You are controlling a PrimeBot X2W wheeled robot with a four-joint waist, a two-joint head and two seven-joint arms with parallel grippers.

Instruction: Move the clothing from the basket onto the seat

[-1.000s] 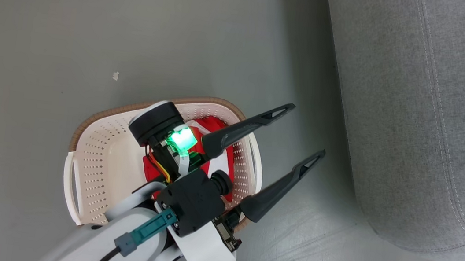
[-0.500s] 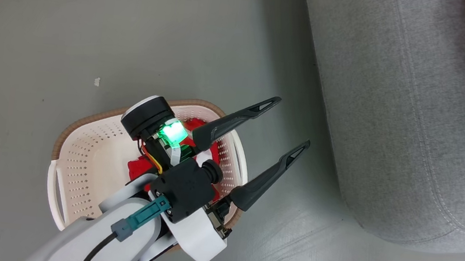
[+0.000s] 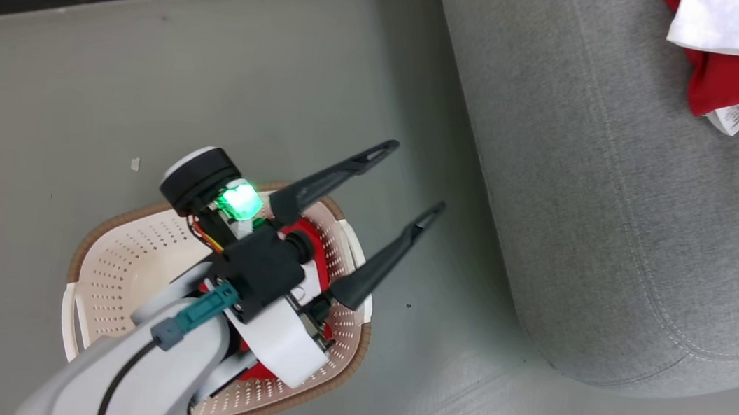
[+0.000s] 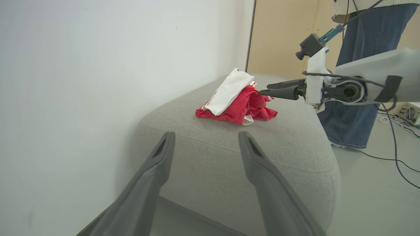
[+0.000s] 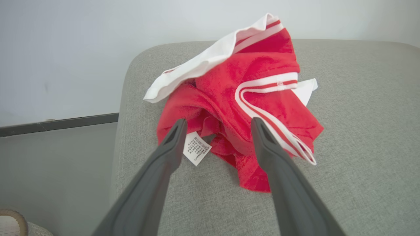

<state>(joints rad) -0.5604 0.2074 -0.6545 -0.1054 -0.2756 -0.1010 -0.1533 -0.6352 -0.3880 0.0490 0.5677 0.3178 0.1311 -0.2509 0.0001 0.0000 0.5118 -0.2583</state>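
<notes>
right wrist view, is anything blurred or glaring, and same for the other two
Right wrist view: clothing and its tag sharp, the near jaws soft-edged, light even with no glare. Left wrist view: near jaws soft too, seat crisp, wall flat and bright. Head view: green light on the left arm blown out, faint sheen on the floor.

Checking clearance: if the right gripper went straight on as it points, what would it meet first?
Most likely the red garment on the seat; the open right gripper points at it, though the gap is hard to judge.
</notes>
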